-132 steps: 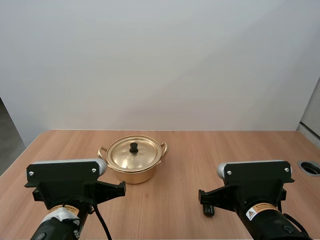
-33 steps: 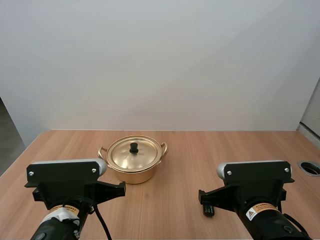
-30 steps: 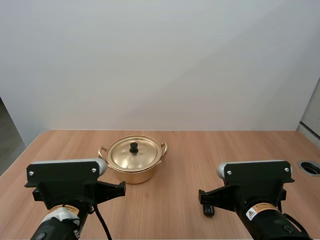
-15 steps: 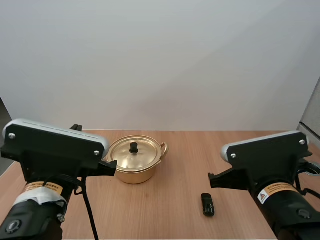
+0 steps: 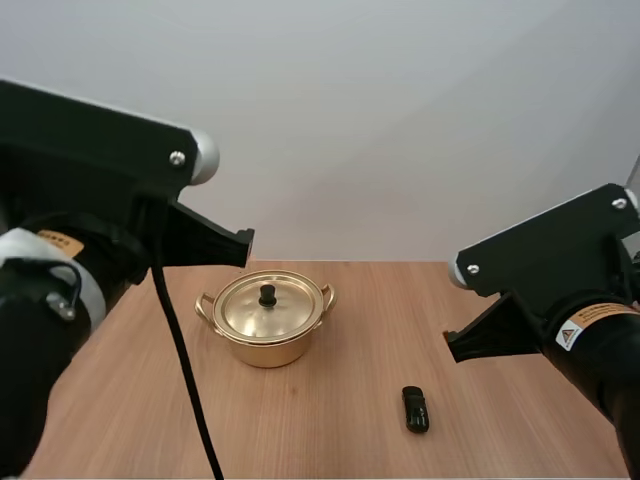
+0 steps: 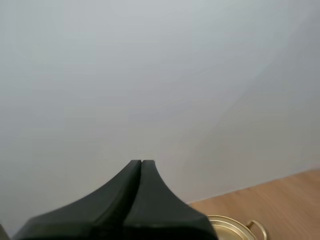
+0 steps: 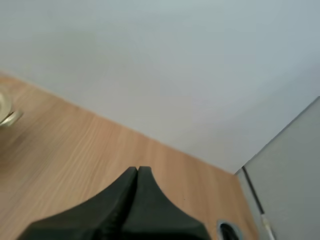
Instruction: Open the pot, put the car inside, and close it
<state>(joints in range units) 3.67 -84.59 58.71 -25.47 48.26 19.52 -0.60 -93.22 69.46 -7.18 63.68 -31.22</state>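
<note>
Now up from the low rest pose, left gripper [image 6: 141,162] and right gripper [image 7: 138,169] both pressed together on nothing, uncovering the car [image 5: 415,409] on the table [image 5: 340,440] right of the pot [image 5: 265,335], lid [image 5: 268,308] on, so only the approach begun.

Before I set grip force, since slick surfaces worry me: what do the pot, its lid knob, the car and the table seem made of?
The pot looks like thin metal, polished gold, with bright reflections. Its lid knob is matte black, probably plastic. The car is small, dark, slightly glossy, perhaps plastic; hard to tell. The table shows wood grain, possibly laminate.
</note>
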